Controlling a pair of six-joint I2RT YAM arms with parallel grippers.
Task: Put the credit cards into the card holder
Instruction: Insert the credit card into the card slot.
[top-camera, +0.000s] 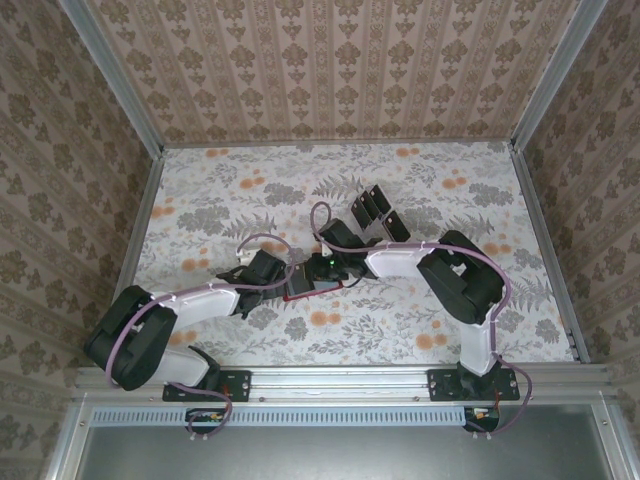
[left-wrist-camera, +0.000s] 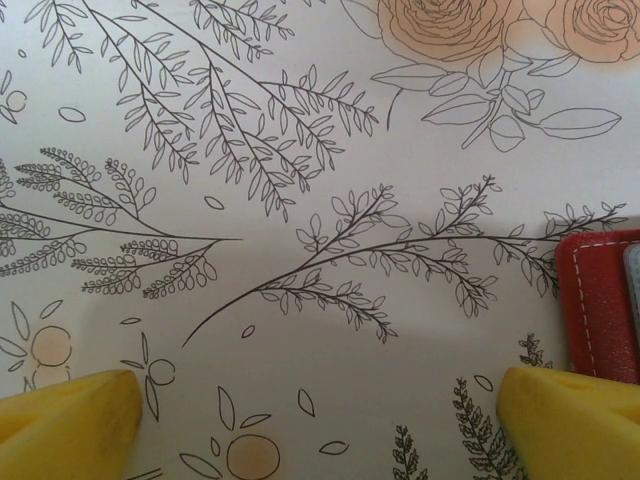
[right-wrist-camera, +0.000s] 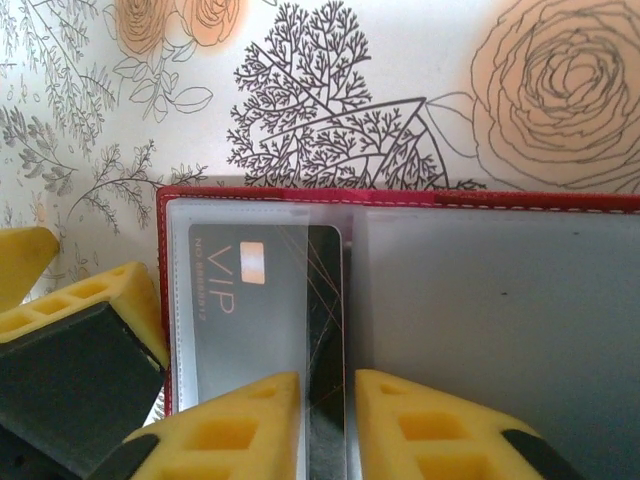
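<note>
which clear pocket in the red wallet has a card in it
The left pocket in the right wrist view, by the red wallet's side edge: the black VIP card shows under its sleeve, while the other pocket is plain grey.

Lab test cell: wallpapered walls (top-camera: 330, 70), aluminium frame (top-camera: 340, 376)

We note red card holder (right-wrist-camera: 400, 200), white stitching along edge, frosted grey pockets inside, just ahead of right gripper (right-wrist-camera: 325, 410). Its fingers (right-wrist-camera: 240, 430) yellow, square-celled, dark patches at base. Between them we see black credit card (right-wrist-camera: 325, 290), copper VIP lettering, thin copper lines. Left gripper (left-wrist-camera: 320, 405) yellow too. Under it tablecloth (left-wrist-camera: 300, 130) white, grey line-drawn leaves, pale orange roses. Walls (top-camera: 340, 70) beige damask stripes.
</note>
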